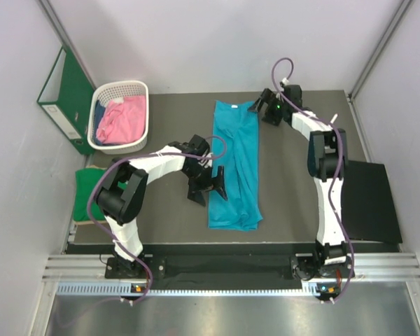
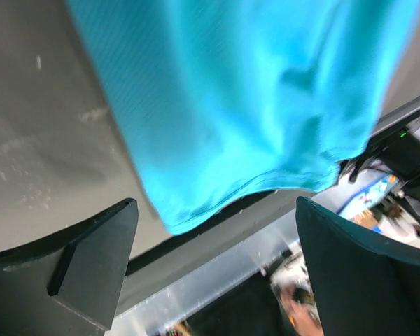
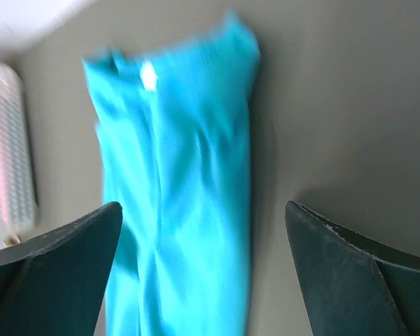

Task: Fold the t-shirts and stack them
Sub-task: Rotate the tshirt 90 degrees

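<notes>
- Top external view, far left: pink t-shirt (image 1: 115,122) is heaped in a white basket (image 1: 120,85); green t-shirt (image 1: 89,187) lies nearer, at the table's left edge.
- Left gripper (image 1: 208,187) gapes wide, empty, at the teal t-shirt's (image 1: 238,161) left edge.
- Teal t-shirt lies mid-table, folded into a long strip.
- Right gripper (image 1: 262,112), fingers spread wide and empty, is at its far end.

Plain white walls (image 1: 217,42) close in the matt dark grey tabletop (image 1: 294,210) to the left of the left gripper (image 1: 208,187), to the right of the right gripper (image 1: 262,110) and beyond both, under soft, even light. Nearer than both grippers lie a slotted silver aluminium rail (image 1: 231,262) and a brushed grey metal sheet (image 1: 224,315). A flat black rectangular panel (image 1: 367,201) overhangs the tabletop's edge right of the right gripper.
</notes>
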